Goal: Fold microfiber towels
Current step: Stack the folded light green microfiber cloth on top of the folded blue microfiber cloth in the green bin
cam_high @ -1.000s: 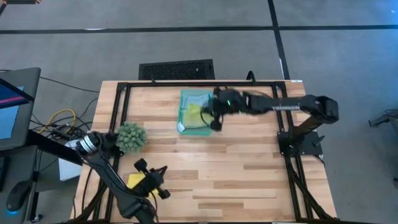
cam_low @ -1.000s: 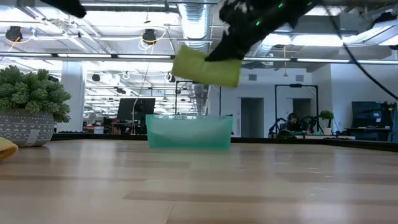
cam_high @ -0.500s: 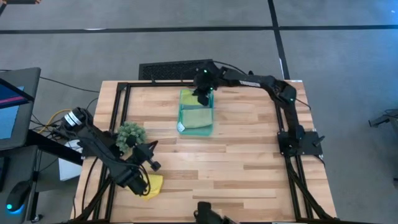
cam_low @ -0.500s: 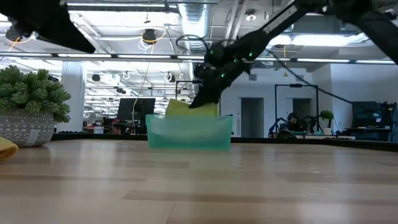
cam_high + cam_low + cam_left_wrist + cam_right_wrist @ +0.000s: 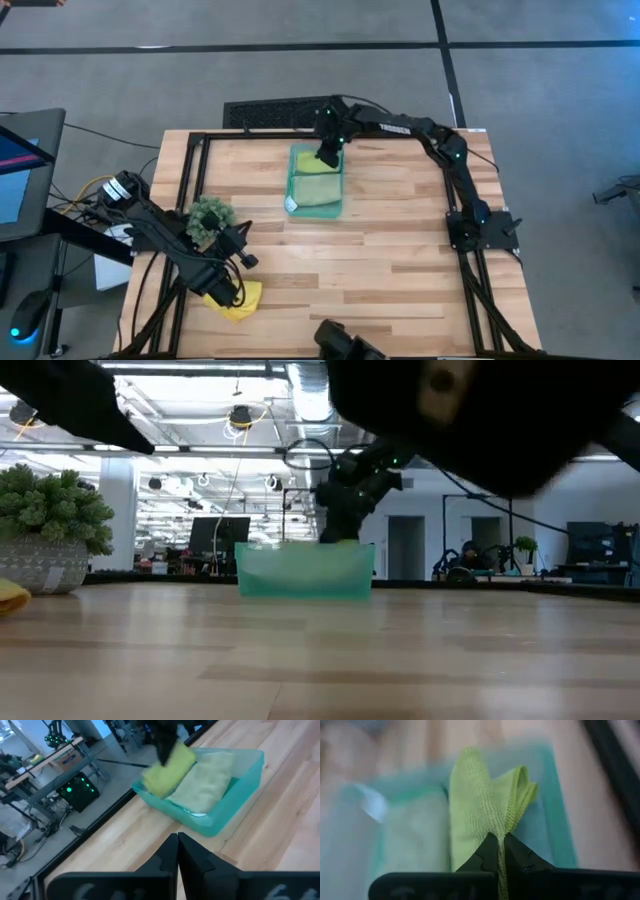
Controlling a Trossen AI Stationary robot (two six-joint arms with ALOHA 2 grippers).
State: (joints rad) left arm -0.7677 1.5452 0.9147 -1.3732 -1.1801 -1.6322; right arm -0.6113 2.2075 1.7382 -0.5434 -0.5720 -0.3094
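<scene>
A teal tray (image 5: 292,205) stands at the table's far middle. A folded pale sage towel (image 5: 205,785) lies in it. My right gripper (image 5: 325,158) reaches into the tray's far end and is shut on a folded lime green towel (image 5: 482,795), which sits beside the sage one (image 5: 410,840). My left gripper (image 5: 242,252) hovers shut near the table's left, pointing at the tray and holding nothing (image 5: 177,842). A crumpled yellow towel (image 5: 240,298) lies flat on the table near the front left, just beside the left arm. My right gripper pinches the lime green towel between its two fingers at a folded edge (image 5: 498,831); several layers show beside the fingers. The fingers slant down from the table's far side. The towel's lower part (image 5: 167,772) rests in the tray's far end, next to the sage towel.
A potted spiky green plant (image 5: 208,218) stands at the table's left, close to my left arm. Bare wood lies to the tray's right and toward the near edge. A dark blurred shape (image 5: 480,420) covers the low view's top right.
My right gripper has carried the lime green towel from above the tray's right side to its far end and lowered it into the tray, tipping further downward. My left gripper has drawn back from the yellow towel toward the plant, leaving the towel on the table.
</scene>
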